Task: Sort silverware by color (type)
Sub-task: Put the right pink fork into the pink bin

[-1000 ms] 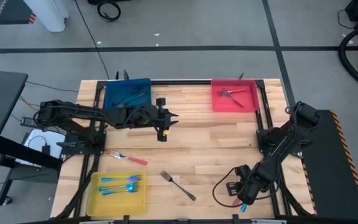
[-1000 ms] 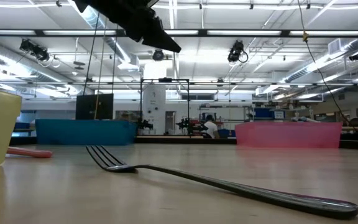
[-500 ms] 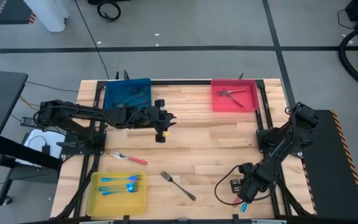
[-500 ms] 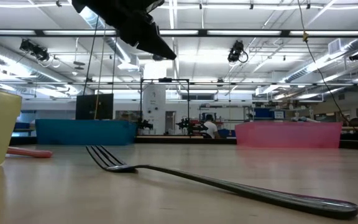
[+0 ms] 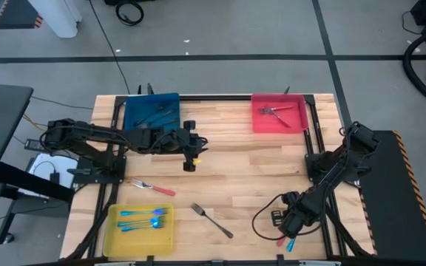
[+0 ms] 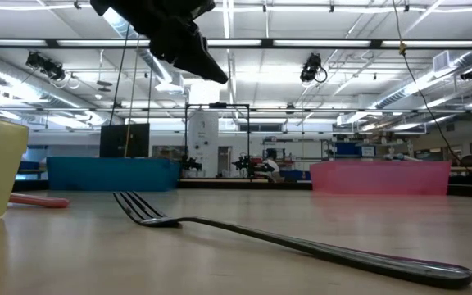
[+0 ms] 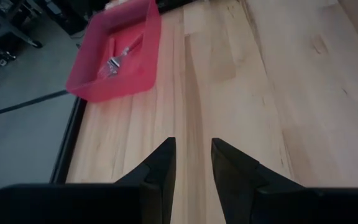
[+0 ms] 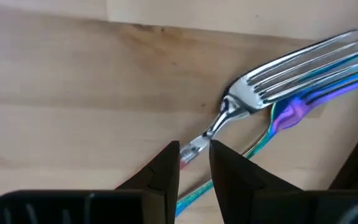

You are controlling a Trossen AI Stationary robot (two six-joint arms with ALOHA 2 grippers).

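Silverware: a grey fork lies unsorted on the table. Left gripper, fingers slightly parted, carries nothing. Right gripper hovers, parted, over a red-handled fork, presumably for sorting.

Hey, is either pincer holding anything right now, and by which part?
The right pincer holds nothing; a silver-tined fork lies beneath it, a teal fork alongside. The left pincer holds nothing.

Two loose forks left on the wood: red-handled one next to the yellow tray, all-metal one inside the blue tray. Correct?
Not quite. The all-metal fork lies on the bare wood right of the yellow tray, not inside the blue tray; the high view shows it. The red-handled fork does lie loose next to the yellow tray.
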